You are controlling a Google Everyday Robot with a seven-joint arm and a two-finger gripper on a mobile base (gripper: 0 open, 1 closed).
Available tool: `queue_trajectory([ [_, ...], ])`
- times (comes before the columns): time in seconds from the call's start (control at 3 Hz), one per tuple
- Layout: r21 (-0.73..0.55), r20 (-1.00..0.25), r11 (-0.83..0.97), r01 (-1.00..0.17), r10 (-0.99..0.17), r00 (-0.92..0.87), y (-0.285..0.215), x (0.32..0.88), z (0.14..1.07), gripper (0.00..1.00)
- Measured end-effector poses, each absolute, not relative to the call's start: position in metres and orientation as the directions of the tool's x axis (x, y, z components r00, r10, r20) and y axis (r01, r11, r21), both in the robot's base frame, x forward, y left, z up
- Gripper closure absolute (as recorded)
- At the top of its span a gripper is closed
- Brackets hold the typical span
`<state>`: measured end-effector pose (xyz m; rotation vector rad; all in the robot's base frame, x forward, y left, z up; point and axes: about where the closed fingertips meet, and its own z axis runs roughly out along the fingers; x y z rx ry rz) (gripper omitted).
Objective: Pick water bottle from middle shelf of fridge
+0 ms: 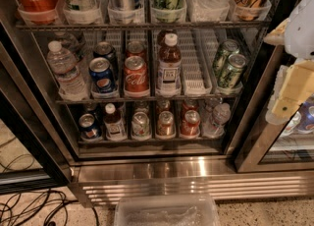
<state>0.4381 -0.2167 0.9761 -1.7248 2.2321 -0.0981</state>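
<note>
The fridge (196, 171) stands open in front of me, with its ribbed steel base below. The water bottle (66, 70), clear and ribbed with a white cap and a pale label, stands upright at the far left of the middle shelf (194, 80), at its front edge. My gripper (289, 95), white and pale yellow, hangs at the right edge of the view in front of the right glass door. It is far to the right of the bottle, outside the shelf opening, and holds nothing that I can see.
On the middle shelf, right of the bottle, stand Pepsi cans (102, 75), Coke cans (136, 75), a brown-drink bottle (169, 65) and green cans (230, 68). Cans and small bottles fill the shelves above and below. A clear plastic bin (167, 212) and cables (34, 208) lie on the floor.
</note>
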Motion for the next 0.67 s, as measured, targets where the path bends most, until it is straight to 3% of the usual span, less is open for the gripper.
queue_trajectory([
  [0.67, -0.257, -0.231, 0.281, -0.924, -0.947, -0.224, -0.206, 0.435, 0.972, 0.00],
])
